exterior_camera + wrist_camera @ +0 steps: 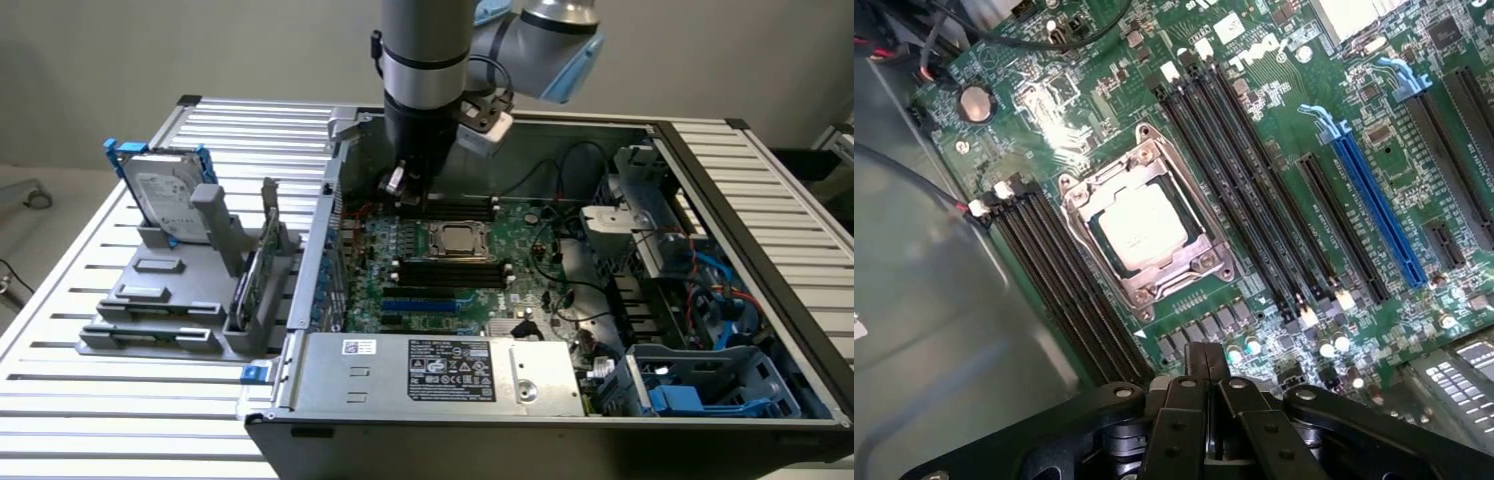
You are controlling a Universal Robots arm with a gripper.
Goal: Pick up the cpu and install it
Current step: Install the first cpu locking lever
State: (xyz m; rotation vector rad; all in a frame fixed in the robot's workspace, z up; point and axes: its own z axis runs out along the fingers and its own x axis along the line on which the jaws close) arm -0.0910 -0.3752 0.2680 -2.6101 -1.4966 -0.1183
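From where I sit, the cpu already lies flat inside the metal-framed socket in the middle of the green motherboard, its pale silver lid facing up and squared to the frame; I judge it is seated there because the frame's edges ring it evenly on all sides. In the exterior view the same chip shows as a bright square among the dark memory slots, inside the open computer case. My gripper has its fingers pressed together with nothing between them (the tips meet in a single dark wedge in the wrist view), and it hangs above the board just beside the socket, apart from the chip. The arm stands nearly vertical over the far left part of the case, wrist pointing straight down, so the gripper sits over the board's far edge toward the exterior view's left of the socket. On the slatted table outside the case, at the exterior view's left, a hard drive stands upright in a grey fixture, parked well apart from the work.
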